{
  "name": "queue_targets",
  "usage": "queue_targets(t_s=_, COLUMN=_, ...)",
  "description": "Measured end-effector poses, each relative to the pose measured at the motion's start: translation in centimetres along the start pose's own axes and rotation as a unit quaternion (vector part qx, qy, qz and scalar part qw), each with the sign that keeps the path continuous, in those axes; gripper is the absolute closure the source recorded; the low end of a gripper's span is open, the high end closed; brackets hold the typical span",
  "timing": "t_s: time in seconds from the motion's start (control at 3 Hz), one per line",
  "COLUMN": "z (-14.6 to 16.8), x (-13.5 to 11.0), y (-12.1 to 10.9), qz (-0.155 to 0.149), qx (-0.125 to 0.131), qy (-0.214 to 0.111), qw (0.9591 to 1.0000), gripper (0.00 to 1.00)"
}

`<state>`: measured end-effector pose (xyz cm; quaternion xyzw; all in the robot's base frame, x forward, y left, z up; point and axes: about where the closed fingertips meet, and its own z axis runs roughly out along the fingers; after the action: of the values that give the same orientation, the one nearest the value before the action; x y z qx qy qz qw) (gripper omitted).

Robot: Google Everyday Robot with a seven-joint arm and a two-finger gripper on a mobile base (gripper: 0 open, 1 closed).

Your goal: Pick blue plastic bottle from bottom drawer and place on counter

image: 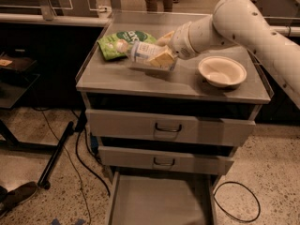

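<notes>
Pincer is up over the counter, clamped on the blue plastic bottle. One pale finger crosses the bottle's near side, the other sits behind it, w/ the grip on the base end. Bottle sticks out past the pincer tips, long axis roughly level & in line w/ the pincer's reach, white cap at the far end away from the wrist. Only one arm, so no question of which is nearer.

Relation that matters next: bottle vs the counter directly below the pincer. A shadow lies on the steel right under the bottle, so I judge it's carried just off the surface, not resting yet; can't be sure of contact. Straight down looks like the way.

Green snack bag is just beyond the cap end & a bit further back; can't tell if cap & bag touch. Bowl sits back along the forearm side, apart from the pincer. Bottom drawer stands pulled out far below, no bottle in it.

Judgement: pick done, place nearly done. Next move should be lower a little, then let go. Round & on its side, the bottle may roll once freed.
</notes>
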<state>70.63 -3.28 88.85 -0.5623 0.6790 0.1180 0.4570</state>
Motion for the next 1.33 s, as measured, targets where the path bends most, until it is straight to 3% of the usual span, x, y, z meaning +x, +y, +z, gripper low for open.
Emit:
queue_targets(t_s=0.67, z=1.6, x=3.4, y=0.7, qz=0.020, qx=-0.032, qy=0.029, qw=0.9988, gripper=1.00)
queue_targets(t_s=1.0, z=1.3, x=3.0, y=0.5, qz=0.020, qx=-0.032, qy=0.029, qw=0.9988, gripper=1.00)
queue_targets(t_s=1.33, z=1.3, x=3.0, y=0.5, qz=0.020, qx=-0.033, qy=0.029, qw=0.9988, gripper=0.81)
